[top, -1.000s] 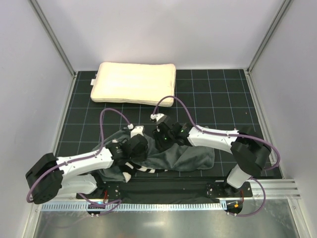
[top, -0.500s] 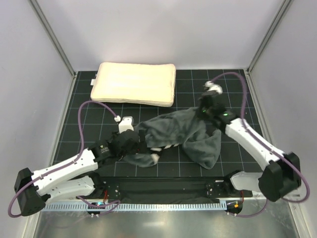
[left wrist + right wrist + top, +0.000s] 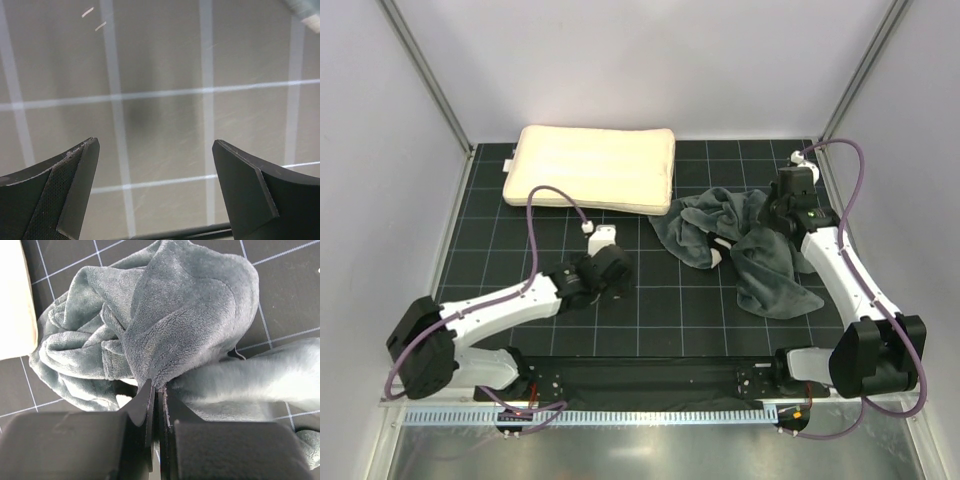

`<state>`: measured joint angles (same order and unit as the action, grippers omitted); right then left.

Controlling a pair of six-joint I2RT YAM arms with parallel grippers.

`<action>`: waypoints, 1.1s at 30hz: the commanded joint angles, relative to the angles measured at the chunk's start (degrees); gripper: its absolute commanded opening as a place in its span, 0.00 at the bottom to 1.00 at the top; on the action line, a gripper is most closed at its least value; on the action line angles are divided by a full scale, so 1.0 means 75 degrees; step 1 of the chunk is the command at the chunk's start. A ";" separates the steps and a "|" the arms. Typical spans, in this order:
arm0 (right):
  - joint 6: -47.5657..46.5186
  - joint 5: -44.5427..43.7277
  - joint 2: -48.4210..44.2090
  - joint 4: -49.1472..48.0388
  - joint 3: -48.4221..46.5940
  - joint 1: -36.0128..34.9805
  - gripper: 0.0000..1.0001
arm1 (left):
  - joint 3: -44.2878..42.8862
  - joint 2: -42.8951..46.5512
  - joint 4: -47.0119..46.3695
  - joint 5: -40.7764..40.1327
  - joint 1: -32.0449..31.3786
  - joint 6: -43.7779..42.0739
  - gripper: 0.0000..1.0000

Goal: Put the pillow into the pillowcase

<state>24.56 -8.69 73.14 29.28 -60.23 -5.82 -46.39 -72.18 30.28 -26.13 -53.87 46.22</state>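
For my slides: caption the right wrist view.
Right pincer shut on a fold of the grey pillowcase, cream pillow at left edge.

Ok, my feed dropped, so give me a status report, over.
Left end effector open, empty. Right end effector shut on bunched pillowcase. Pillow at far edge, not yet in. Nothing between them.

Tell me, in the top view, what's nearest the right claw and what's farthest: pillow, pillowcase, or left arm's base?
1. pillowcase: pinched in the right claw.
2. pillow: at the back, to its left.
3. left arm's base: near edge, far left.
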 commanded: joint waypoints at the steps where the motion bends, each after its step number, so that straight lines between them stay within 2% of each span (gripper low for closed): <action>1: -0.0262 0.0233 -0.0319 -0.0119 -0.0138 -0.0044 0.06 | -0.0960 -0.0731 -0.1470 0.0354 0.0045 -0.0547 1.00; 7: -0.0321 0.0127 -0.0401 0.0022 -0.0232 -0.0032 0.06 | -0.2227 -0.2057 -0.2875 0.1277 0.0244 -0.1601 1.00; 8: -0.0309 0.0174 -0.0413 0.0011 -0.0243 -0.0044 0.06 | -0.2623 -0.2407 -0.3005 0.1466 0.0349 -0.2114 1.00; 12: -0.0321 0.0279 -0.0413 0.0046 -0.0290 -0.0009 0.06 | -0.3773 -0.3438 -0.3100 0.2193 0.0759 -0.2879 1.00; 17: -0.0321 0.0420 -0.0413 0.0022 -0.0325 0.0027 0.06 | -0.4980 -0.4659 -0.2808 0.3635 0.1404 -0.2156 1.00; 26: -0.0321 0.0572 -0.0471 -0.0001 -0.0337 0.0144 0.06 | -0.7066 -0.6804 -0.2631 0.4244 0.1463 -0.1112 1.00; 28: -0.0333 0.0561 -0.0506 0.0022 -0.0314 0.0155 0.06 | -0.7627 -0.7318 -0.2643 0.4432 0.1452 -0.0867 0.87; 29: -0.0333 0.0538 -0.0541 0.0034 -0.0302 0.0156 0.06 | -0.7770 -0.7449 -0.2666 0.4526 0.1452 -0.0773 0.68; 31: -0.0333 0.0433 -0.0577 0.0034 -0.0255 0.0167 0.06 | -0.8005 -0.7672 -0.2702 0.4679 0.1452 -0.0527 0.49; 32: -0.0333 0.0409 -0.0577 0.0045 -0.0243 0.0179 0.06 | -0.7983 -0.7673 -0.2864 0.4691 0.1452 -0.0502 0.31; 33: -0.0310 0.0350 -0.0588 0.0057 -0.0208 0.0179 0.06 | -0.7901 -0.7649 -0.2935 0.4645 0.1463 -0.0479 0.18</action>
<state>22.59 -5.41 71.07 30.41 -60.23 -4.73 -103.70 -130.13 11.16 6.17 -42.87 39.64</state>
